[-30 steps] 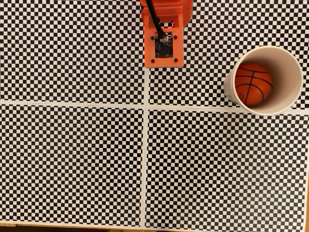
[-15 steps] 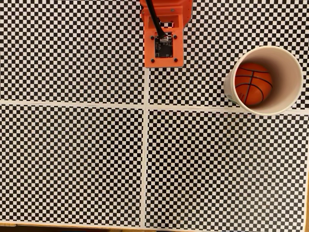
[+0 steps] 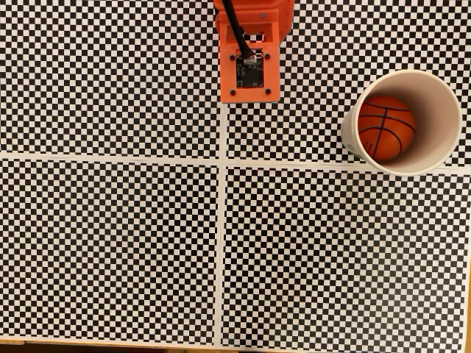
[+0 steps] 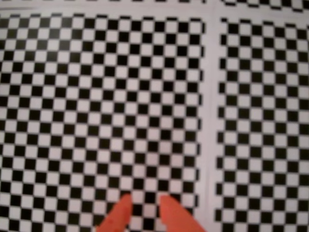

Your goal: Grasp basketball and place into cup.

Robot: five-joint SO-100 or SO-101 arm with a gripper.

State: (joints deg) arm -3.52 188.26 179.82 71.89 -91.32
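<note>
- In the fixed view the basketball (image 3: 385,126) lies inside the cup (image 3: 441,103), at the right edge of the frame a little above mid-height; it is orange-red with black curved seams, and it rests toward the left side of the cup's inside, with bare off-white wall showing to its right.
- The cup stands upright with its round rolled rim facing the camera; its lower edge touches the white horizontal strip that crosses the frame.
- The checkered surface (image 3: 110,243) fills both views; it is black-and-white, and white strips divide it into panels, one vertical strip running down from the arm's body.
- The arm's orange body (image 3: 249,51) sits at the top centre of the fixed view, well apart from the cup; a black cable runs over it and a dark circuit board shows on its lower face.
- In the wrist view the gripper (image 4: 142,205) enters from the bottom edge, slightly left of centre; its two orange fingertips (image 4: 121,208) stand a narrow gap apart with only checkered surface between them; they hold nothing.
- Neither the ball nor the cup appears in the wrist view; a white vertical strip runs down the right part of that frame.
</note>
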